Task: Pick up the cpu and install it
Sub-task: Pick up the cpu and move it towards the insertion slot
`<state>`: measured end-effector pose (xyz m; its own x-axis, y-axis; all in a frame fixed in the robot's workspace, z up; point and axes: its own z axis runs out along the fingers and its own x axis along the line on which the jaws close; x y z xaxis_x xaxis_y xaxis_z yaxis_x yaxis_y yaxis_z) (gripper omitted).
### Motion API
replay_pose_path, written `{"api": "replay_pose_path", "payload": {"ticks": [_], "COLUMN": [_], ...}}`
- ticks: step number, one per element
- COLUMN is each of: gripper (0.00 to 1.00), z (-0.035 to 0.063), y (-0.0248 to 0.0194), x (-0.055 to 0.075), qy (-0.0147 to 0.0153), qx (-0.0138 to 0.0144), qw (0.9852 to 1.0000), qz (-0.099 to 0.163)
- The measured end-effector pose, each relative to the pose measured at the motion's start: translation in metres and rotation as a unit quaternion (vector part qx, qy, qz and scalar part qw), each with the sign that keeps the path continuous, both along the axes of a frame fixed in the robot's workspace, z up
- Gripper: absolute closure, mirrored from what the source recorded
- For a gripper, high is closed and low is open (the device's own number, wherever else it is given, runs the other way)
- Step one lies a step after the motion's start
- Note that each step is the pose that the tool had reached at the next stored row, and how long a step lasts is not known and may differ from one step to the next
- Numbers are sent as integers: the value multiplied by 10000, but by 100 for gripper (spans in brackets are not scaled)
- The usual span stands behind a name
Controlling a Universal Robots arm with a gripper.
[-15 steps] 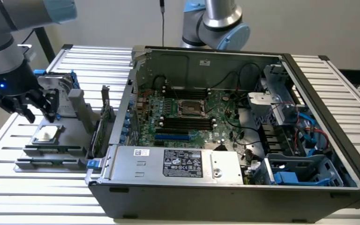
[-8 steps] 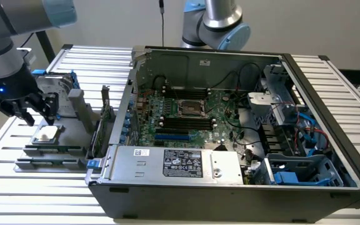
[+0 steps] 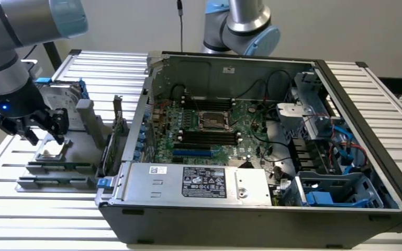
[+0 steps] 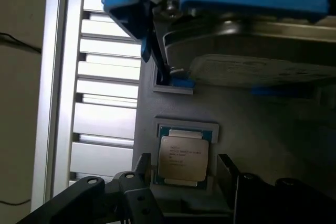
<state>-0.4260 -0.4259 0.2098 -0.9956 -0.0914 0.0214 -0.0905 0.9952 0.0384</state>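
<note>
the cpu (image 4: 182, 157) is lying flat, its silver-grey printed lid facing up, green rim showing, near square with no clear long axis; your hand (image 3: 45, 137) is hovering wide over it.

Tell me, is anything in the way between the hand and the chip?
Nothing visible. The hand hangs open right over the cpu, its fingers spread to either side, with only air between.

cpu (image 4: 182, 157) apparently seated in fixture (image 4: 252, 129) | claw (image 3: 42, 137) above cpu | case (image 3: 215, 68) exterior view's right
</note>
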Motion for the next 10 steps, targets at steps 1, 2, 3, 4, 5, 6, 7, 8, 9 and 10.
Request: {"api": "replay_pose_path", "payload": {"ticks": [1,2,3,4,5,6,7,8,9,10], "gripper": [38,38,38,38,38,38,38,38,38,38], "z": [-19,-36,-55,-72,-85,-97,-103,-110,-118,-124], "y": [-12,-24,-36,-45,-52,-56,-57,-57,-57,-57], "x": [2,5,11,17,25,33,41,45,47,47], "qy": [0,0,-1,-1,0,0,1,2,3,8], "qx": [0,0,0,1,0,1,2,4,6,7], "qw": [10000,10000,10000,10000,10000,10000,10000,10000,10000,10000], "qz": [-3,-6,-11,-15,-19,-25,-31,-37,-43,-48]}}
